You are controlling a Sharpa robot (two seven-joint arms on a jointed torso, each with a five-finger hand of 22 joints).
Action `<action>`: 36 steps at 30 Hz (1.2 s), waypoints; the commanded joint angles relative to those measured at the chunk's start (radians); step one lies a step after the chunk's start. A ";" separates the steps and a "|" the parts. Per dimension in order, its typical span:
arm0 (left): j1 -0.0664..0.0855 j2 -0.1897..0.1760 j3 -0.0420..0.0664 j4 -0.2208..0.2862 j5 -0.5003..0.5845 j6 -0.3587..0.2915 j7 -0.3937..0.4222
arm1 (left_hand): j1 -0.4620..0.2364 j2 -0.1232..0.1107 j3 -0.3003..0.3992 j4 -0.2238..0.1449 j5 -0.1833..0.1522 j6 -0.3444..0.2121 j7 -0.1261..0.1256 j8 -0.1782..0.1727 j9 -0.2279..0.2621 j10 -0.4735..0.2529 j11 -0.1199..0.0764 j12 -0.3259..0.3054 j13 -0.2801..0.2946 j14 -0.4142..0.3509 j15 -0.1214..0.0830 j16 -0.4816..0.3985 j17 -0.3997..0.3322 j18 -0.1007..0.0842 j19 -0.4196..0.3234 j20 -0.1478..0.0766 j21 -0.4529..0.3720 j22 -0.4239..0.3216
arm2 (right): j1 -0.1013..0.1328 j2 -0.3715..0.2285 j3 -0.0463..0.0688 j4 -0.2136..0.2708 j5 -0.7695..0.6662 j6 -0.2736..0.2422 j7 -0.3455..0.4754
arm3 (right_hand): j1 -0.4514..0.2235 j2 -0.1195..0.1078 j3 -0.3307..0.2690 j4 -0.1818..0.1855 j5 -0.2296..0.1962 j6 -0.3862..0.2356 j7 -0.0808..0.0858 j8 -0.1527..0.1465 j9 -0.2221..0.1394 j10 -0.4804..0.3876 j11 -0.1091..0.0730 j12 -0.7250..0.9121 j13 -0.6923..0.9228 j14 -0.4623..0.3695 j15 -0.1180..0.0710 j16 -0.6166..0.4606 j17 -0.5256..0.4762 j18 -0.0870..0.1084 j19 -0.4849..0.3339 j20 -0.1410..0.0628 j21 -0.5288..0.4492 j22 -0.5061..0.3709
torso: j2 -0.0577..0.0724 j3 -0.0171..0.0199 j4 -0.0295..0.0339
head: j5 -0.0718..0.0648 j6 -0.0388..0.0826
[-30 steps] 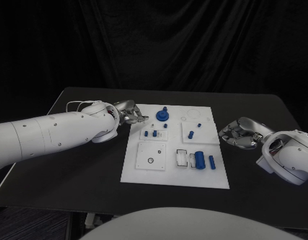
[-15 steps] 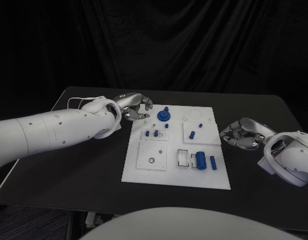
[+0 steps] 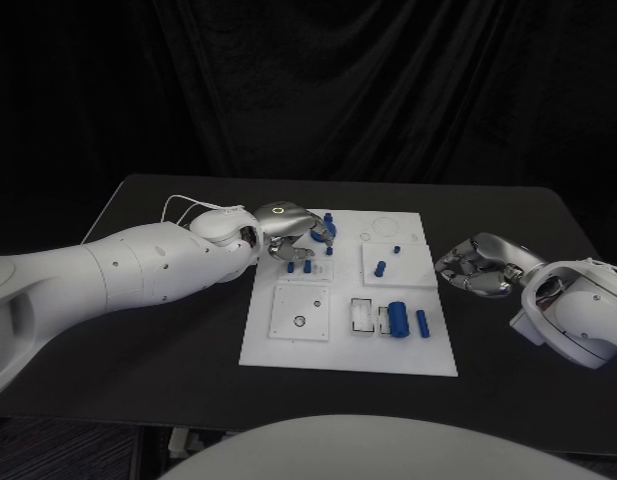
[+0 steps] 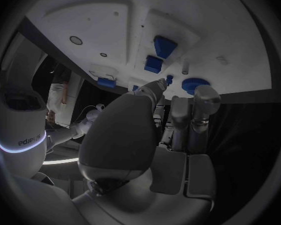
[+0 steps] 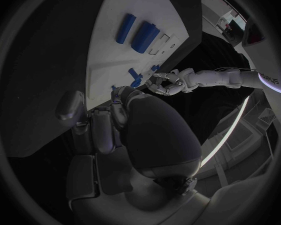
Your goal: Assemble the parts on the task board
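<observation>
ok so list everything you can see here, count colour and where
table: one, black, under everything
task board: one, white, middle of the table
blue parts: several; small pegs mid board, larger cylinders near its right edge, a round one at the far end by the left robot hand
small rings: two, dark, on the board's near left panel
left robot hand: one, silver, over the board's far left part, fingers down among the blue parts; whether it holds one I cannot tell
right robot hand: one, silver, just off the board's right edge, fingers curled in, holding nothing
</observation>
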State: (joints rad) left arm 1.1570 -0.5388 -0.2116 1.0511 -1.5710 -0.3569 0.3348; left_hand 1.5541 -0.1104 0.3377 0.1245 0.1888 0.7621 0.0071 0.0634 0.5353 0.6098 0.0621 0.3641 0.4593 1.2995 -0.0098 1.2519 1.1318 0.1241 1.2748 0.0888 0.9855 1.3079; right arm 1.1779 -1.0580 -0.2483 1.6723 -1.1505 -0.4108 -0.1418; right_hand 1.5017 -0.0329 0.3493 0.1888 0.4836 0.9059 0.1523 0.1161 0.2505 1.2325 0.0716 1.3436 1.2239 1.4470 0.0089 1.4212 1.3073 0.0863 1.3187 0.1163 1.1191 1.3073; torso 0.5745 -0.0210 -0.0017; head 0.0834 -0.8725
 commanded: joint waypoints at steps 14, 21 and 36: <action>-0.009 0.063 0.001 -0.039 -0.075 -0.037 -0.013 | -0.038 -0.003 -0.035 0.020 -0.018 0.043 0.025 0.005 -0.072 0.090 0.019 0.019 -0.093 0.107 0.003 0.121 0.106 -0.023 0.071 0.001 0.088 0.129 | -0.001 -0.004 0.001 0.006 -0.002 -0.016 0.000 | -0.010 0.002 0.006 0.002 0.005 0.001 0.005 -0.001 -0.001 -0.001 0.005 0.000 0.001 0.001 0.001 0.001 0.070 0.015 -0.005 0.001 -0.003 0.129 | 0.005 -0.0006 -0.0114 | -0.003 0.000; -0.009 0.067 0.001 -0.039 -0.076 -0.074 -0.047 | -0.031 -0.005 -0.033 0.012 0.002 0.057 0.020 0.006 -0.084 0.112 0.023 0.036 -0.097 0.109 0.004 0.125 0.103 -0.023 0.074 0.004 0.083 0.127 | -0.001 -0.003 0.001 0.005 -0.002 -0.014 -0.003 | -0.012 0.002 0.007 0.001 0.007 0.002 0.004 0.000 -0.001 -0.001 0.005 0.000 0.001 0.001 0.001 0.001 0.069 0.015 -0.005 0.001 -0.003 0.129 | 0.002 0.0000 -0.0104 | -0.005 0.000; -0.009 0.093 0.001 -0.072 -0.076 0.055 -0.129 | -0.044 -0.001 -0.037 0.012 0.004 0.104 0.052 0.018 -0.093 0.116 0.034 0.055 -0.098 0.096 0.011 0.114 0.078 -0.019 0.065 0.014 0.056 0.120 | -0.001 0.007 0.001 -0.001 -0.002 -0.010 -0.006 | -0.012 0.002 0.007 0.001 0.007 0.002 0.004 0.000 -0.001 -0.001 0.005 0.000 0.001 0.001 0.001 0.001 0.069 0.015 -0.005 0.001 -0.003 0.129 | 0.000 0.0016 -0.0068 | -0.011 0.000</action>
State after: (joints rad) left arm 1.1492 -0.4504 -0.2113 0.9819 -1.6449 -0.3573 0.2382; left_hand 1.5193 -0.1113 0.3038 0.1420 0.1906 0.8596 0.0589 0.0774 0.4436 0.7230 0.0908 0.4134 0.3625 1.4001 -0.0027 1.3702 1.2117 0.1071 1.3424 0.0950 1.0473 1.3076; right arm 1.1779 -1.0513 -0.2482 1.6717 -1.1505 -0.4139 -0.1415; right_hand 1.5017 -0.0329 0.3493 0.1888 0.4835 0.9059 0.1523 0.1161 0.2506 1.2325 0.0716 1.3436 1.2234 1.4470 0.0089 1.4212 1.3073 0.0864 1.3187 0.1163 1.1191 1.3078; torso 0.5751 -0.0205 -0.0093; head 0.0720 -0.8725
